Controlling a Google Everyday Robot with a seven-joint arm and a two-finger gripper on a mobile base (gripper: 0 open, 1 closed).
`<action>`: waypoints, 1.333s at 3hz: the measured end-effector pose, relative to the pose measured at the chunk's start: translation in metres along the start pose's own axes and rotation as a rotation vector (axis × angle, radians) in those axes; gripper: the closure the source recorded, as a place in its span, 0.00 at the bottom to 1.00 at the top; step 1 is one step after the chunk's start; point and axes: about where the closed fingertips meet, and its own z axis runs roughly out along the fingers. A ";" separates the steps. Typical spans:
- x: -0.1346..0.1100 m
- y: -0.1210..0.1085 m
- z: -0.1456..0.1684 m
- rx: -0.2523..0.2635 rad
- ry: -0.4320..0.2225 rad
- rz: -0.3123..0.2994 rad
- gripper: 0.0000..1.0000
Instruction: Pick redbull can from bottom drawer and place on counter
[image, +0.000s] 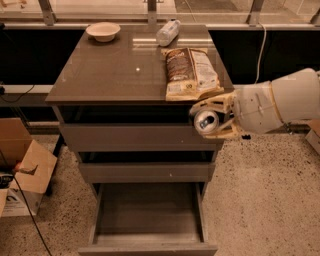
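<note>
So the tool (212, 120) is clamped around the redbull can (206, 121), one finger above it and one below. The can lies on its side with the silver top facing the camera, so its long axis isn't upright. The bottom drawer (150, 247) hangs open well below the tool with nothing visible inside. The surface (115, 70) sits above and to the left of the tool. The snack bag (192, 72) is right above the tool at the near edge, so I'd guess the bare patch further left is the spot to aim for.
</note>
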 end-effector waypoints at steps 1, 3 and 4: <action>-0.008 -0.040 -0.006 0.025 0.011 -0.091 1.00; -0.015 -0.113 0.027 0.025 0.010 -0.268 1.00; 0.004 -0.141 0.051 0.036 0.047 -0.279 1.00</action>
